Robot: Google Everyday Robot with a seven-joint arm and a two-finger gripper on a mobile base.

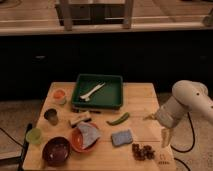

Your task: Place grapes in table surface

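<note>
Tool [158, 128], spread wide and empty at lower right, could knock the grapes [143, 151] off the tabletop's [144, 100] near edge.

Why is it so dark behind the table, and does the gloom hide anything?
Camera view: warm light reaches the table surface, so the grapes near its front right corner and the gripper just right of and above them show; behind the table all is near black.

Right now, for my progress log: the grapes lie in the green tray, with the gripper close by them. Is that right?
No. The camera view shows the grapes on the table, near its front corner, not in the tray. The gripper is indeed close by them.
</note>
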